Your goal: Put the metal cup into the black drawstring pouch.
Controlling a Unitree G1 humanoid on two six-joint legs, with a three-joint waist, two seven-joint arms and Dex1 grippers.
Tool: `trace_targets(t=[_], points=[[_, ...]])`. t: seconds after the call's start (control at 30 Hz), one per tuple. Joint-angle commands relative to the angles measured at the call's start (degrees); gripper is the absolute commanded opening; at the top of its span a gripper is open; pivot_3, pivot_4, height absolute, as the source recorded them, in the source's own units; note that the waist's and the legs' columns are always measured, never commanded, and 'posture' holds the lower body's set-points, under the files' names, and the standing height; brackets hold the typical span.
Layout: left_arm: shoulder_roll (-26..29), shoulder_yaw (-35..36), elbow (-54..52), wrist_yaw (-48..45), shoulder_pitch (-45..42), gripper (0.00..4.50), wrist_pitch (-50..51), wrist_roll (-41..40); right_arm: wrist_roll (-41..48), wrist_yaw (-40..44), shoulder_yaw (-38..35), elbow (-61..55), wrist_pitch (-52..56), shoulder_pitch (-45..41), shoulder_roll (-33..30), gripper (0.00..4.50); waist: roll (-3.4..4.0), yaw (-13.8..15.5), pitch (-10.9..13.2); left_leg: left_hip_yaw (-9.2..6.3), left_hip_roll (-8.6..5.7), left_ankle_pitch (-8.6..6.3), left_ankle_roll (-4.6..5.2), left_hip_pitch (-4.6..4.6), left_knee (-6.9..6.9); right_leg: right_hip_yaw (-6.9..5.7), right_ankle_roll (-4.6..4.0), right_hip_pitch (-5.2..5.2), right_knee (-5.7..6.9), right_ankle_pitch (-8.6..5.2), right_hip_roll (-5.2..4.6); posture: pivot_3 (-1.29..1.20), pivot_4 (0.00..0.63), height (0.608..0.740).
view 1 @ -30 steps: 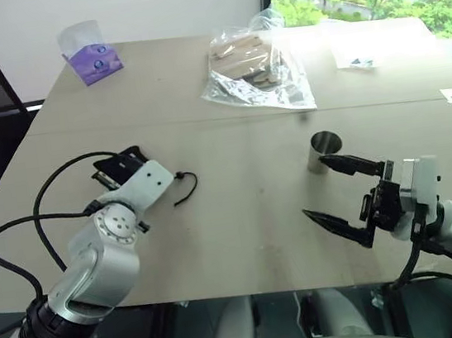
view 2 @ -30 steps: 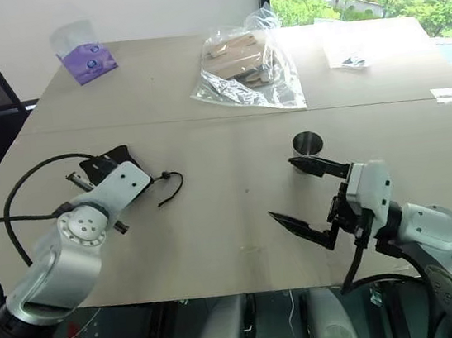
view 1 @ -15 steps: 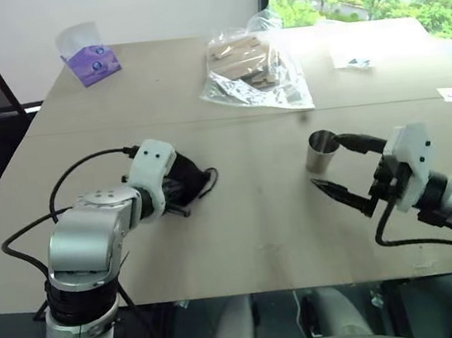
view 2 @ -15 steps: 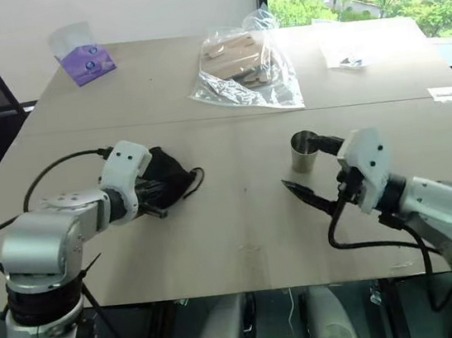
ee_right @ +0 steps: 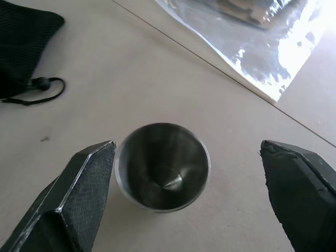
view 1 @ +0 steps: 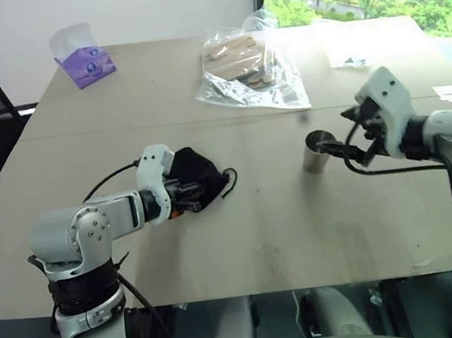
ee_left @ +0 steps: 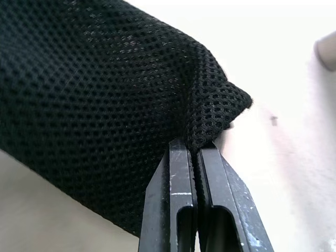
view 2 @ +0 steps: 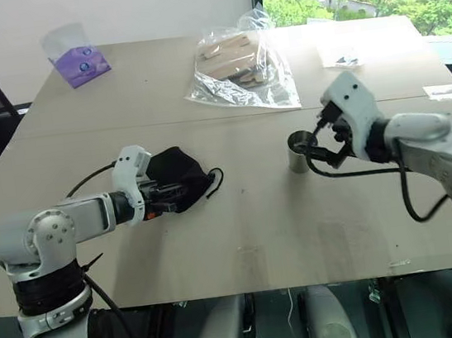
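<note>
Left gripper clenched on a fold of the small black mesh drawstring pouch, which lies on the beige table. Right gripper spread wide, fingers either side of the upright shiny steel cup (not touching). Beyond, a clear plastic bag of wooden blocks

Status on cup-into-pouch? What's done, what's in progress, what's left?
Done: the left gripper is shut on a fold of the black drawstring pouch, which lies on the table. In hand: the right gripper is open with its fingers either side of the upright metal cup, not closed on it. Left: grasp the cup, carry it over, put it into the pouch.
</note>
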Motion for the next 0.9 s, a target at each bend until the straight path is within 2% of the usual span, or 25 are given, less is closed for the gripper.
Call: trace_targets(t=[0.03, 0.2, 0.23, 0.3, 0.4, 0.43, 0.47, 0.5, 0.57, 0.73, 0.8, 0.9], points=[[1.40, 1.33, -2.25, 3.22, 0.74, 0.05, 0.09, -4.73, -3.91, 0.89, 2.68, 4.99, 0.51, -3.50, -0.21, 4.50, 0.00, 0.06, 0.00, 0.00, -0.01, 0.00, 0.00, 0.00, -0.01, 0.00, 0.00, 0.00, -0.01, 0.00, -0.01, 0.00, 0.150, 0.740], [1.65, 2.19, -3.05, 7.74, 1.18, 0.05, 0.09, -9.09, -8.55, 7.06, 10.43, 11.39, -1.02, -7.72, -1.64, 4.50, 0.00, -0.01, 0.01, 0.05, -0.03, 0.00, 0.00, -0.07, -0.02, 0.04, 0.00, -0.08, -0.04, 0.00, -0.02, 0.00, 0.150, 0.740], [1.65, 2.26, -3.34, 8.69, 1.36, 0.01, 0.09, -9.91, -9.69, 8.06, 11.78, 12.61, -1.76, -8.40, -1.51, 4.25, 0.00, -0.01, 0.01, 0.05, -0.03, 0.00, 0.00, -0.06, -0.02, 0.04, 0.01, -0.10, -0.03, 0.00, -0.01, 0.00, 0.150, 0.740], [1.67, 2.21, -4.25, 10.36, 1.77, 0.00, 0.09, -11.20, -11.83, 9.77, 13.82, 14.34, -3.38, -9.43, -1.16, 3.70, 0.01, -0.04, 0.01, 0.04, -0.03, 0.00, 0.00, -0.07, -0.03, 0.04, 0.01, -0.12, -0.02, 0.00, 0.00, 0.00, 0.150, 0.740], [0.49, 3.83, -4.89, 12.99, 1.59, 0.00, 0.09, -13.89, -14.10, 11.79, 15.24, 15.81, -5.45, -10.53, -0.39, 2.32, 0.01, -0.04, 0.01, 0.07, -0.03, 0.00, 0.00, -0.11, -0.05, 0.08, 0.01, -0.19, -0.01, 0.00, -0.01, 0.00, 0.150, 0.740], [0.37, 4.21, -4.81, 13.86, 1.53, 0.00, 0.09, -14.94, -14.52, 12.24, 15.27, 15.83, -5.62, -10.66, -0.24, 1.66, 0.01, -0.03, 0.01, 0.06, -0.02, 0.00, 0.00, -0.11, -0.05, 0.07, 0.01, -0.20, -0.01, 0.00, 0.00, 0.00, 0.150, 0.740], [0.37, 4.42, -4.53, 14.75, 1.43, 0.00, 0.09, -15.95, -14.80, 12.62, 15.10, 15.54, -5.69, -10.63, -0.19, 1.18, 0.01, -0.02, 0.01, 0.06, -0.02, 0.00, 0.00, -0.12, -0.05, 0.07, 0.01, -0.20, -0.01, 0.00, -0.01, 0.00, 0.150, 0.740], [0.23, 4.63, -4.30, 15.47, 1.28, 0.00, 0.09, -16.66, -15.04, 12.84, 14.88, 15.23, -5.80, -10.51, -0.19, 0.98, 0.01, -0.01, 0.01, 0.06, -0.03, 0.00, 0.00, -0.12, -0.05, 0.07, 0.01, -0.20, -0.01, 0.00, -0.01, 0.00, 0.150, 0.740], [-0.26, 4.86, -3.24, 17.35, 0.82, 0.00, 0.09, -18.64, -14.82, 12.79, 12.36, 13.40, -6.37, -8.92, 0.10, 0.16, -0.01, 0.01, 0.00, 0.06, -0.03, 0.00, -0.01, -0.13, -0.05, 0.07, 0.01, -0.20, -0.02, 0.00, -0.01, 0.00, 0.150, 0.740], [-1.51, 5.07, 0.19, 21.48, -0.78, 0.00, 0.09, -22.93, -10.53, 11.64, 2.22, 5.51, -4.79, -1.65, 2.30, 0.07, -0.03, 0.32, 0.02, -0.02, -0.04, 0.00, -0.01, -0.12, -0.02, 0.00, 0.03, -0.16, 0.01, 0.01, -0.02, 0.00, 0.150, 0.740], [-1.90, 4.90, 2.22, 23.14, -2.09, 0.00, 0.09, -23.91, -7.43, 10.30, -3.51, 1.12, -5.41, 3.39, 5.49, 0.07, -0.04, 0.29, 0.02, 0.00, -0.05, 0.00, -0.01, -0.13, -0.03, 0.01, 0.03, -0.18, 0.01, 0.01, -0.02, 0.00, 0.150, 0.740], [-2.27, 4.78, 6.06, 24.81, -4.63, 0.00, 0.09, -25.64, -5.00, 6.90, -8.30, -6.42, -3.62, 10.51, 9.52, 0.07, -0.03, 0.26, 0.02, -0.04, -0.04, 0.01, -0.02, -0.22, -0.03, -0.01, 0.03, -0.23, 0.01, 0.01, -0.01, 0.00, 0.150, 0.740]])
